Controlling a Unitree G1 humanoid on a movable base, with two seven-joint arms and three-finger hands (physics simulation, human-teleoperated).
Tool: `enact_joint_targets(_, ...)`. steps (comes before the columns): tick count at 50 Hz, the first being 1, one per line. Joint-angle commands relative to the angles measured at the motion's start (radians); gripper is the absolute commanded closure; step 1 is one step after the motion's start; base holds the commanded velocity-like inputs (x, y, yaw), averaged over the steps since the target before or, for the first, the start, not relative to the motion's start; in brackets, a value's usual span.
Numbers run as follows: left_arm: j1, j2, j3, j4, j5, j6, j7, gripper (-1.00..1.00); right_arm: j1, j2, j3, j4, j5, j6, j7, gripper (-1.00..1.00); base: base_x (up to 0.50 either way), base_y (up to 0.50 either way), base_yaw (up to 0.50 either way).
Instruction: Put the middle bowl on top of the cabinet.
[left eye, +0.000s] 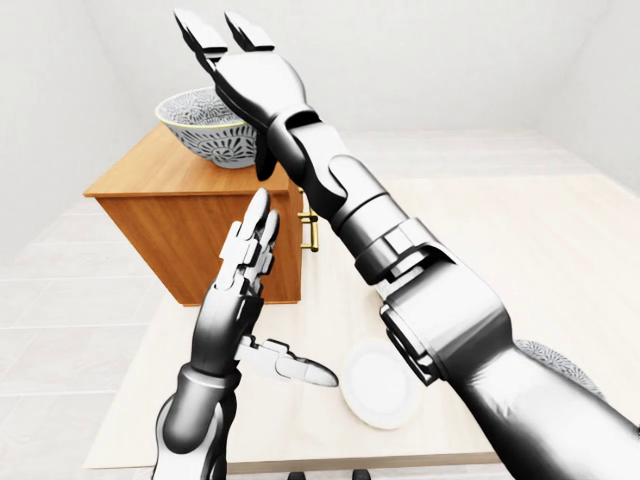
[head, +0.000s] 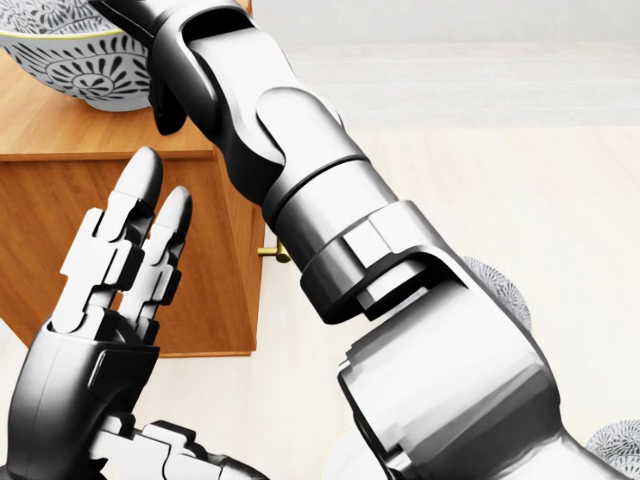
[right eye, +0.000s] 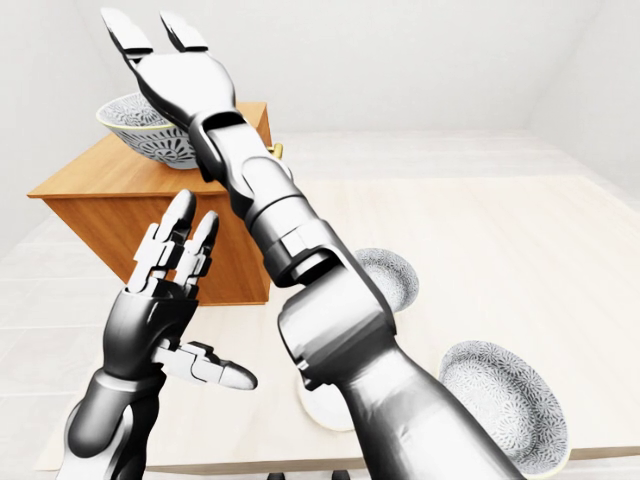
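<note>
A grey-patterned bowl (left eye: 205, 125) stands upright on top of the wooden cabinet (left eye: 190, 215) at the upper left of the left-eye view. My right hand (left eye: 240, 90) is raised just right of the bowl, fingers spread upward and open, its thumb hanging beside the bowl's right wall. It holds nothing. My left hand (left eye: 285, 290) stands open lower down, before the cabinet's face, fingers pointing up and thumb stretched right, empty. My right arm hides part of the cabinet's right edge.
The cabinet sits on a beige table (left eye: 520, 250) and has a brass handle (left eye: 310, 232) on its side. A white plate (right eye: 318, 408) lies near the bottom edge. Two more patterned bowls (right eye: 388, 275) (right eye: 505, 400) rest on the table to the right.
</note>
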Motion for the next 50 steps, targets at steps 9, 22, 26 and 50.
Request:
enact_joint_targets(9,-0.003,-0.001,0.001,-0.003,0.000,0.000,0.000,-1.00,0.184,-0.027,0.038,-0.458,-0.077,0.000,0.330,-1.00,0.00,0.00,0.00)
enact_joint_targets(22,-0.001,-0.001,-0.005,-0.010,0.005,0.000,0.002,-1.00,0.367,-0.023,0.037,-0.861,-0.164,0.031,0.594,-1.00,0.00,0.00,0.00)
enact_joint_targets(26,0.000,0.000,-0.008,-0.008,0.009,0.000,0.004,-1.00,0.373,-0.039,0.021,-0.946,-0.184,0.038,0.668,-1.00,0.00,0.00,0.00)
enact_joint_targets(50,-0.006,0.000,-0.002,-0.005,0.012,0.000,0.006,-1.00,0.366,-0.104,-0.016,-1.212,-0.197,0.059,0.843,-1.00,0.00,0.00,0.00)
